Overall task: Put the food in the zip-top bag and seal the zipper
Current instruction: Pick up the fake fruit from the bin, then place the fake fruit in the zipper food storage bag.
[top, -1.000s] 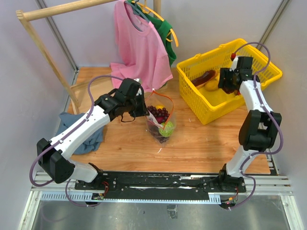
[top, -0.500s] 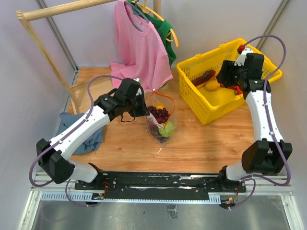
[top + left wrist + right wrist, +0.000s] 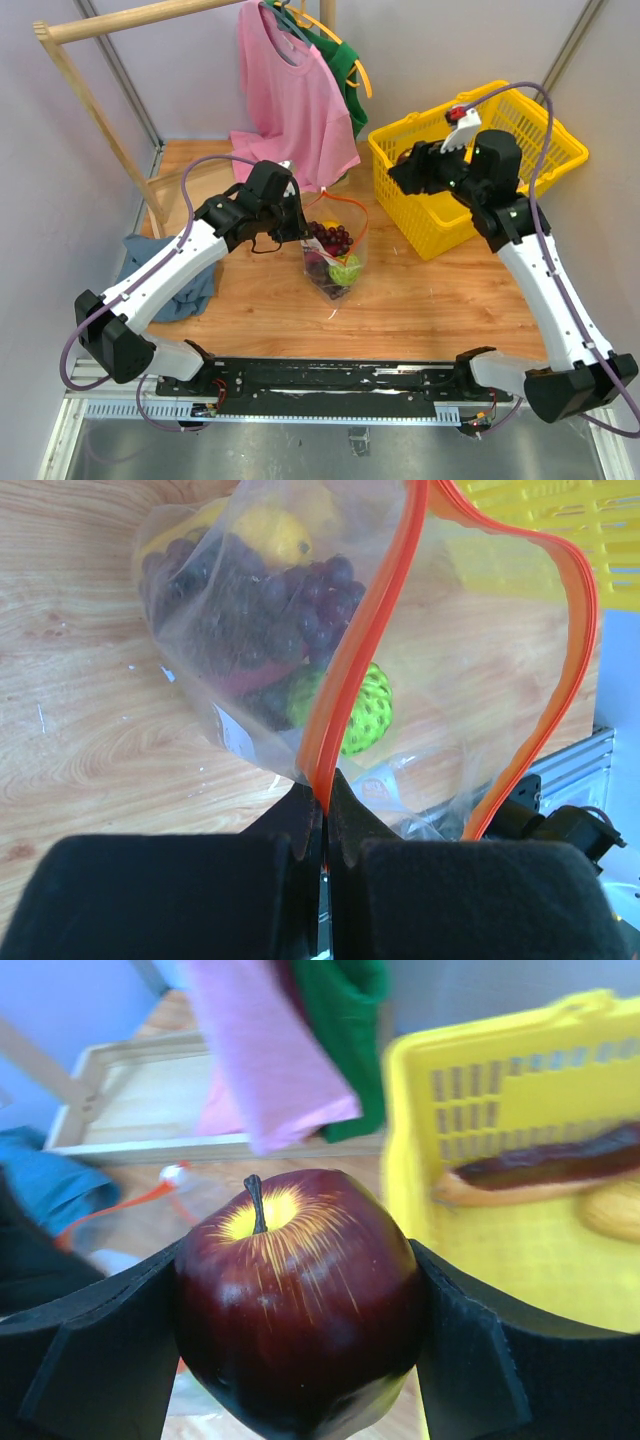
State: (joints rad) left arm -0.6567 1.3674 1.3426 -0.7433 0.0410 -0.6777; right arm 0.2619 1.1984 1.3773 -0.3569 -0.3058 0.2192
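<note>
The clear zip-top bag (image 3: 335, 255) stands open on the wooden table, holding dark purple grapes (image 3: 290, 590), a green fruit (image 3: 368, 705) and a yellow fruit (image 3: 275, 530). My left gripper (image 3: 297, 226) is shut on the bag's red-orange zipper strip (image 3: 352, 660) at the left side of the mouth, and the strip runs between the fingertips in the left wrist view (image 3: 322, 810). My right gripper (image 3: 408, 172) is shut on a dark red apple (image 3: 300, 1330), stem up, in the air over the basket's left edge, to the right of the bag.
A yellow mesh basket (image 3: 545, 150) stands at the back right; it holds a dark elongated vegetable (image 3: 560, 1160) and a yellow piece (image 3: 615, 1210). A pink shirt (image 3: 290, 95) and a green one hang behind the bag. A blue cloth (image 3: 165, 270) lies at the left.
My right arm has risen out of the basket and swung left toward the bag with the apple. The left arm and bag have not moved.
</note>
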